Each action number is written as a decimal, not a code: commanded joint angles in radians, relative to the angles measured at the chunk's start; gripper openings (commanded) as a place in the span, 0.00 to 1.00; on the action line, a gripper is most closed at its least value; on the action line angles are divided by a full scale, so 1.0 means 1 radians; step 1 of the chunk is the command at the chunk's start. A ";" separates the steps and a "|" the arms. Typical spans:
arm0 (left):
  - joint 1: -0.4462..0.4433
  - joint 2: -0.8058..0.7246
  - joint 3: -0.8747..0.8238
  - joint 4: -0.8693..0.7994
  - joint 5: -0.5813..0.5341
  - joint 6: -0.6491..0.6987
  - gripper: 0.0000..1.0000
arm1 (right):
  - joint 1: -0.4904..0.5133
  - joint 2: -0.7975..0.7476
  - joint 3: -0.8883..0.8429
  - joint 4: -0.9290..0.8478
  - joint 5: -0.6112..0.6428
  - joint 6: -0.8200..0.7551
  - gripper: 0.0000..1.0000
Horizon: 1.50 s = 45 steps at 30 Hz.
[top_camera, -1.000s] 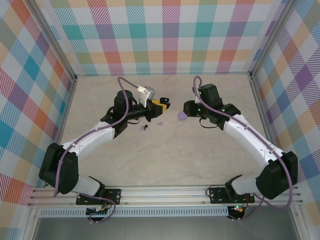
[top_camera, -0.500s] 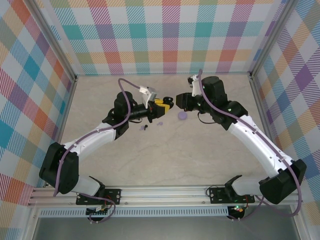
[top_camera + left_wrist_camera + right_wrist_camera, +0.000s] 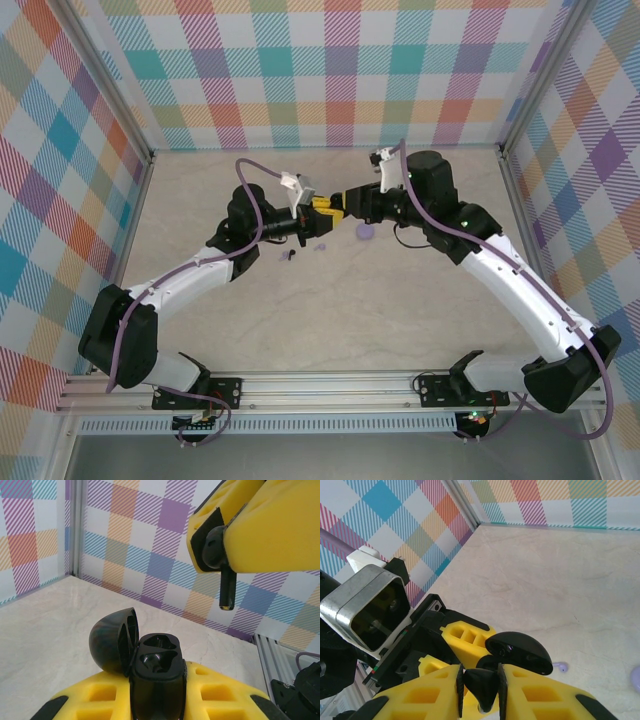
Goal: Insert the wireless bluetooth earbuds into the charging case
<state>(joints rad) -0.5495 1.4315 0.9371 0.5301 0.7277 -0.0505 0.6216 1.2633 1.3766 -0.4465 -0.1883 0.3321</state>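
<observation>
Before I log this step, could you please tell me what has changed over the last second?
The right gripper swung left, away from the lilac case, bringing its black earbud up to the open black case in the left gripper. No grasp or release is visible. The left gripper, lilac case, loose lilac bud and loose black bud stayed put.

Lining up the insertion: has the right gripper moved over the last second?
Yes. The right gripper has swung left, from right by the lilac case on the table to clearly left of it, closing on the left gripper.
</observation>
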 commanded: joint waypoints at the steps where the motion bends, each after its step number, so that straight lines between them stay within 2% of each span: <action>1: -0.013 -0.029 -0.008 0.045 0.031 0.026 0.11 | 0.010 -0.003 0.033 0.026 -0.007 -0.025 0.26; 45: -0.030 -0.042 0.058 -0.042 0.063 -0.005 0.11 | 0.041 0.037 0.026 0.019 0.075 -0.042 0.27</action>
<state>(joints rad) -0.5617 1.4143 0.9661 0.4736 0.7696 -0.0410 0.6556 1.2922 1.3766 -0.4458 -0.1204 0.3050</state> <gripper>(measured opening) 0.213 0.269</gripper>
